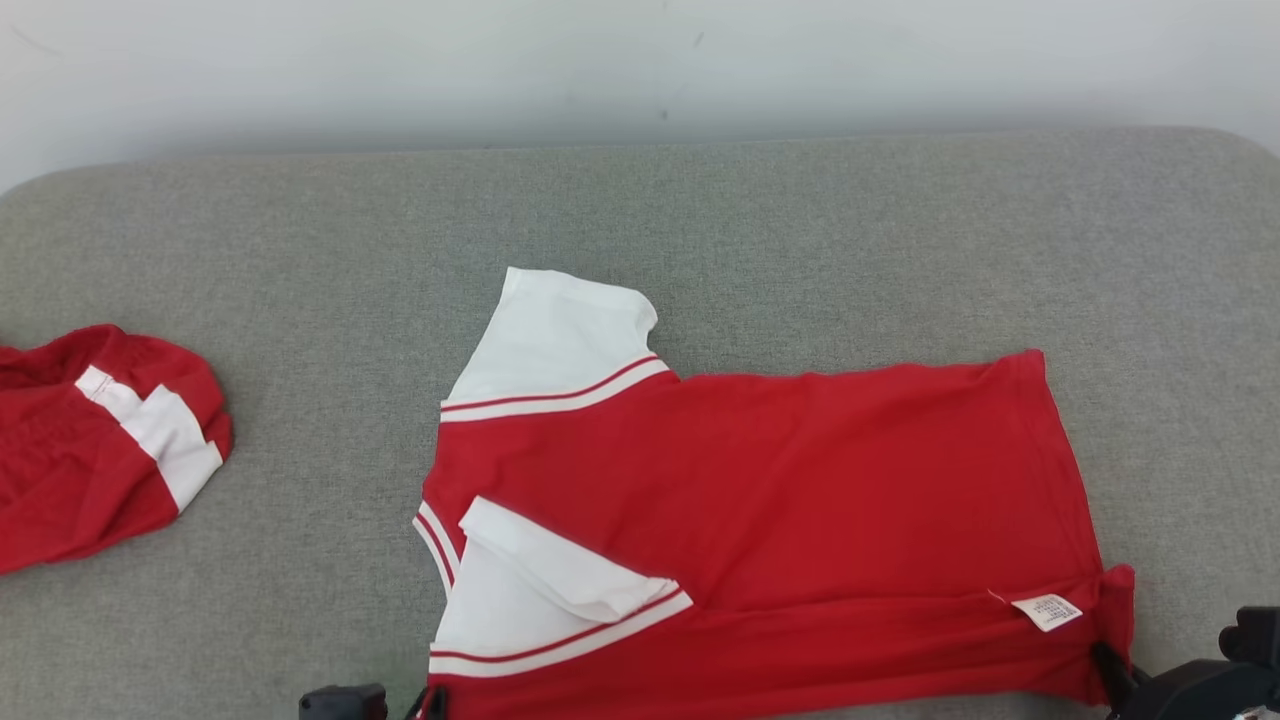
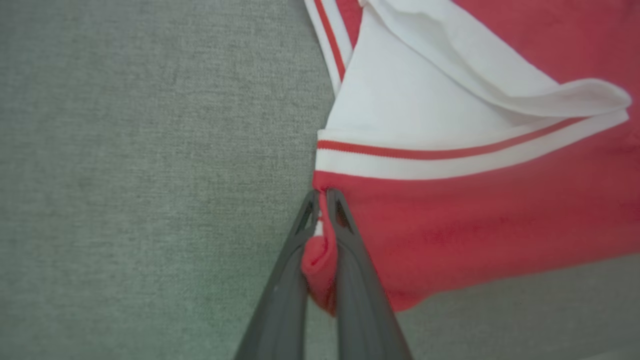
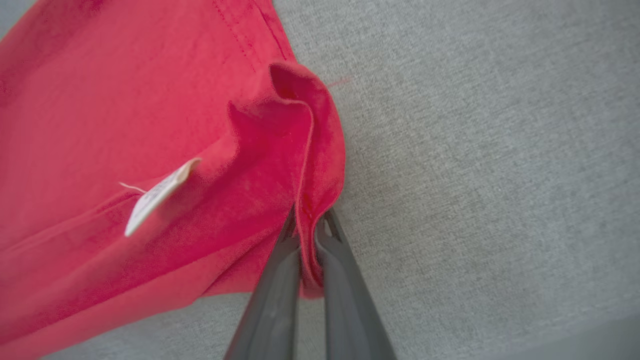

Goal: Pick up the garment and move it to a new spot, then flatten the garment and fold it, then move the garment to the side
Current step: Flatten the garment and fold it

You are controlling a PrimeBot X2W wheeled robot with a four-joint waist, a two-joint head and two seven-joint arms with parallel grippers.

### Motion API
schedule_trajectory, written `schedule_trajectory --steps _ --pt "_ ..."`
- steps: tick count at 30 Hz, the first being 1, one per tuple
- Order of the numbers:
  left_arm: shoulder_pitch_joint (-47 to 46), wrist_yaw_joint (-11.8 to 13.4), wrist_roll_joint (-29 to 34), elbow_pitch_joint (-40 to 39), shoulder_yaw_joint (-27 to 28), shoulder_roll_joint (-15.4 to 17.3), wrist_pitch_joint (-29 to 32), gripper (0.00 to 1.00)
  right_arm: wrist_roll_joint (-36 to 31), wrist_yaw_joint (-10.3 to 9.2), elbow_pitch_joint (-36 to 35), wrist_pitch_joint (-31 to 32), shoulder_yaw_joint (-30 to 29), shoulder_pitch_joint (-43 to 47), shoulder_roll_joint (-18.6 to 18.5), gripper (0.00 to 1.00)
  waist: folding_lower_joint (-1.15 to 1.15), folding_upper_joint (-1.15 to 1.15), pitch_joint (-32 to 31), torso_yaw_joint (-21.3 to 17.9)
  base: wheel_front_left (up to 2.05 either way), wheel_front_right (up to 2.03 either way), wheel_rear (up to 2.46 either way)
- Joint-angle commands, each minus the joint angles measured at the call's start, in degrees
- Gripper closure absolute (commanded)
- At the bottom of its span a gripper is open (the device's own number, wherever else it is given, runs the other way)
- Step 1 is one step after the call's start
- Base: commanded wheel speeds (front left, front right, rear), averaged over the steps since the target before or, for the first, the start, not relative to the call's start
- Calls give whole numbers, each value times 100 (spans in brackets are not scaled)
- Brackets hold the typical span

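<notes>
- Left wrist view: the left pincer is closed to a narrow slit on a small fold of red cloth. The fold is at the near edge of the garment, just below the white-and-red striped band of the near sleeve.
- Right wrist view: the right pincer is pinched just as tightly on the bunched red hem corner. The cloth rises in a curled ridge above the fingertips. A small white label sticks out from the seam close by.
- Head view: both pincers sit at the bottom edge. The left one is at the lower left under the sleeve end, and the right one is at the lower right by the hem corner.
- The garment lies spread sideways on the grey fabric surface, in the middle and close to the robot. Its collar end is toward the robot's left and its hem toward the right. The red body is mostly flat, with a long crease along its near side.
- The near sleeve is white and folded over onto the red body, with its loose edge curling up.
- The far sleeve, also white, lies flat and points away from the robot.
- A second garment, red with white bands, lies crumpled at the left edge, well apart from the first.
- Beyond the garments, the surface ends in a rounded far edge against a pale wall.
</notes>
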Motion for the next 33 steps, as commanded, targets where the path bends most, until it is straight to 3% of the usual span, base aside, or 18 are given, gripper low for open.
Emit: schedule_trajectory --steps 1,5,6,7,18,25,28,33 --pt "89 22 -76 -16 -1 56 10 100 31 -14 22 -21 -42 72 2 100 0 0 -15 7 0 0 0" --pt "169 63 -27 -26 -1 92 -50 100 52 -14 118 -111 -65 149 1 99 0 0 -60 5 0 0 0" --pt "144 61 28 -30 -10 94 -93 64 64 -14 125 -155 -67 153 0 51 0 0 -74 0 0 0 0" --pt "129 63 48 -27 -13 91 -129 0 75 -14 146 -174 -72 156 0 0 0 0 -89 -7 0 0 0" --pt "-131 214 161 -167 262 300 -343 0 -246 -14 -572 73 -109 -93 6 0 0 0 -201 -81 0 0 0" --pt "-1064 -128 345 18 371 407 -436 0 -660 -14 -1009 493 311 -788 5 0 0 0 -89 -121 0 0 0" --pt "-1623 -288 396 223 358 351 -357 0 -874 -14 -908 613 519 -1225 -129 0 0 0 74 -174 0 0 0" --pt "-2666 -776 297 849 357 173 -247 0 -1076 -13 -483 732 840 -2055 -382 0 0 0 482 -276 0 0 0"
